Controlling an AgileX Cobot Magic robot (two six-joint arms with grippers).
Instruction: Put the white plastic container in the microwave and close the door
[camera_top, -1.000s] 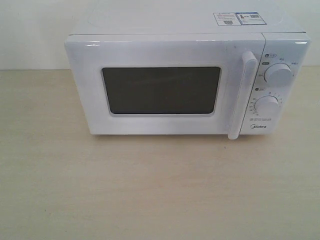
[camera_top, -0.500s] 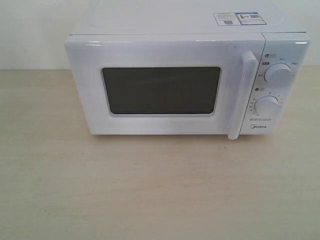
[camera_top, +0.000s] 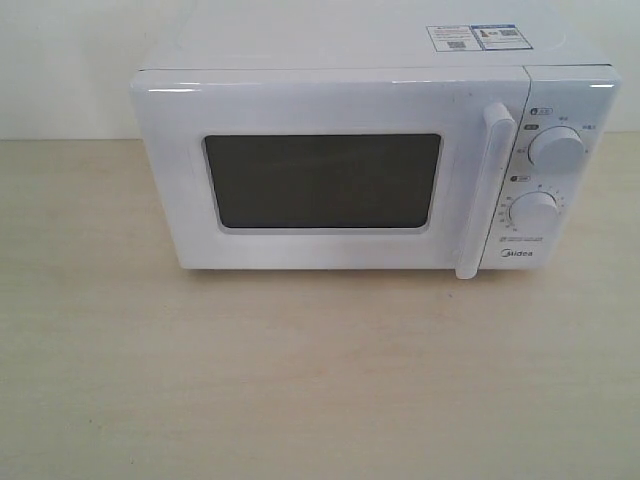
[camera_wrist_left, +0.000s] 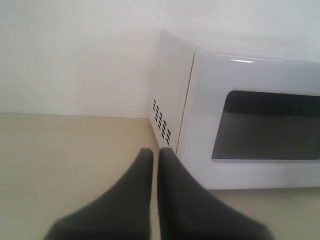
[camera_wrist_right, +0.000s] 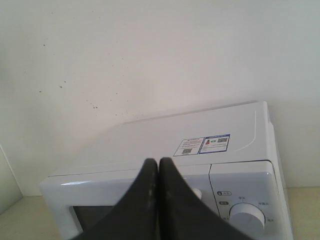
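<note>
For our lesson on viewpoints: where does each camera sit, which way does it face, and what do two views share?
Exterior: in front, slightly above the microwave, facing its closed door; no robot part shows.
Left wrist: low, off the microwave's vented side, facing it; shut left fingers show.
Right wrist: higher, facing the microwave's top; shut right fingers show.
Shared: exterior and right wrist show the stickers.
</note>
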